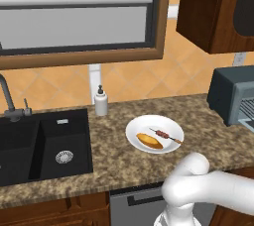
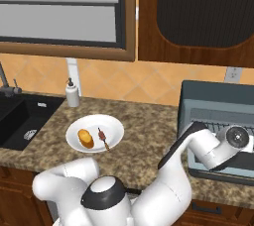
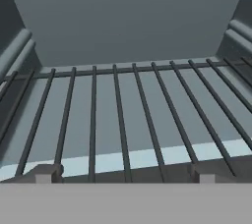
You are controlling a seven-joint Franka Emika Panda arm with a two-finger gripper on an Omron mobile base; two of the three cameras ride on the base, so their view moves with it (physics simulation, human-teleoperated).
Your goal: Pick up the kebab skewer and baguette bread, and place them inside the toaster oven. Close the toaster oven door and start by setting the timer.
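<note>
I judge I'm at the start: nothing loaded yet, hand parked at the open toaster oven mouth, camera looking along its wire rack. Gripper fingers are spread wide, holding nothing. Kebab skewer and baguette bread both lie on the white plate, well left of the oven, side by side. Next I need to pull back and swing to the plate, then come down over one item.

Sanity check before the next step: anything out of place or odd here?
Nothing spilled or damaged. One oddity: the hand is at the open oven, facing its bare rack, while the skewer and bread lie on the plate.
</note>
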